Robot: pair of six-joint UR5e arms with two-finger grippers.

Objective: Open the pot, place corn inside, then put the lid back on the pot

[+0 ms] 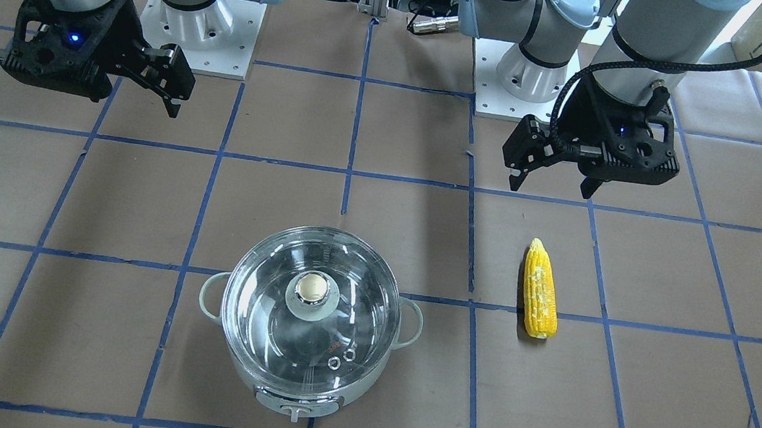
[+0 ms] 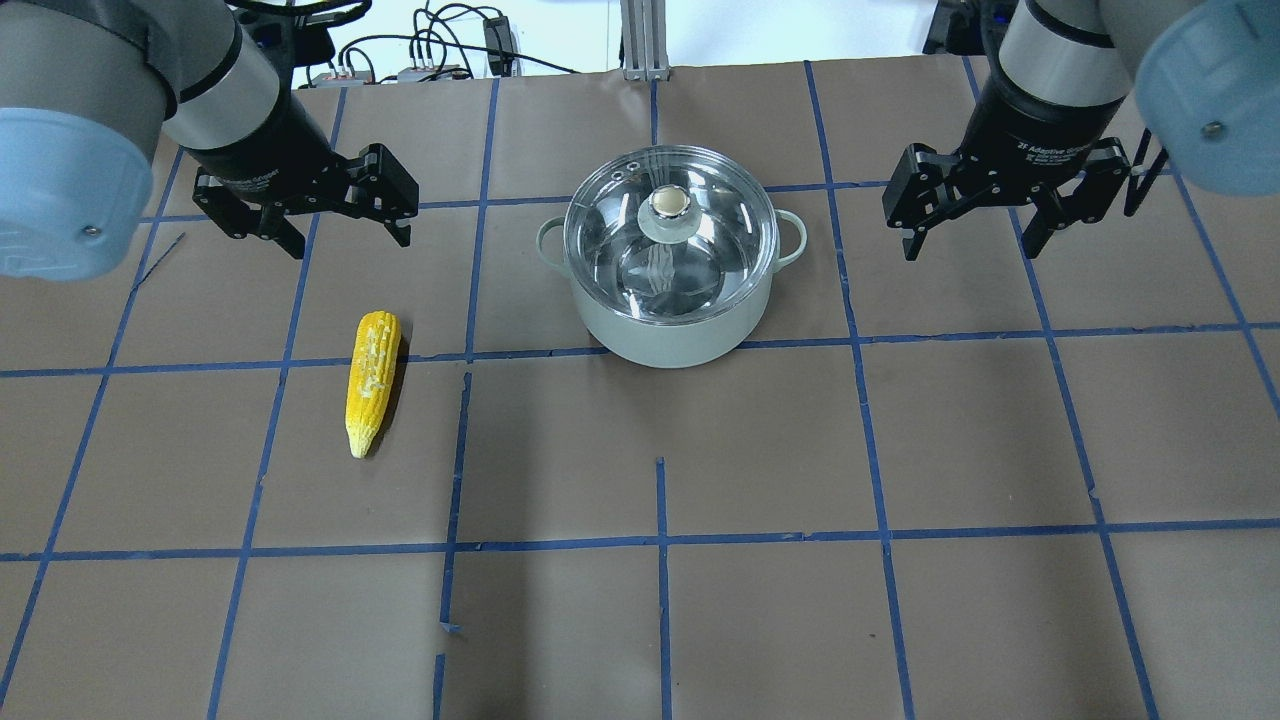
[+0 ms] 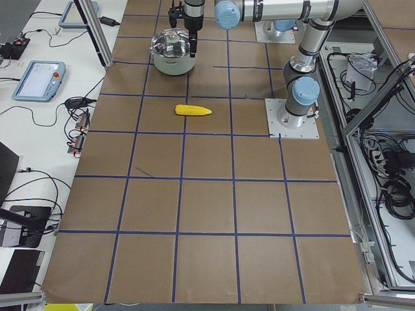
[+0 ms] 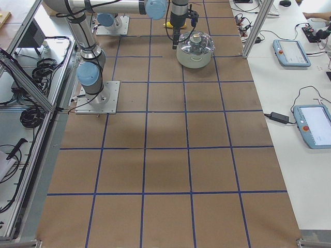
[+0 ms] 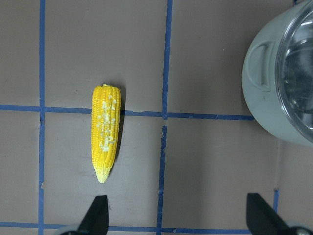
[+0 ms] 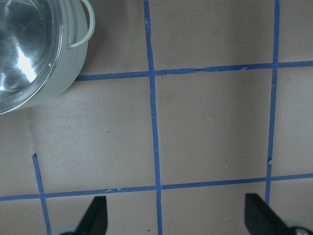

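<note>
The mint-green pot (image 2: 670, 335) stands on the table with the clear glass lid (image 2: 710, 245) shut on it, its beige knob (image 2: 668, 203) in the middle. The yellow corn (image 2: 372, 380) lies flat on the table to the pot's left, its pointed end towards the robot. My left gripper (image 2: 350, 243) is open and empty, hovering high up near the corn (image 5: 106, 132). My right gripper (image 2: 970, 250) is open and empty, hovering to the right of the pot (image 6: 58, 78). In the front-facing view the lid (image 1: 268, 302), the corn (image 1: 540, 289) and both grippers, left (image 1: 550, 189) and right (image 1: 170, 97), show well apart.
Brown paper with a blue tape grid covers the table (image 2: 660, 600). The two arm bases (image 1: 514, 78) stand at the robot's edge. Tablets and cables (image 4: 292, 51) lie on side benches beyond the table.
</note>
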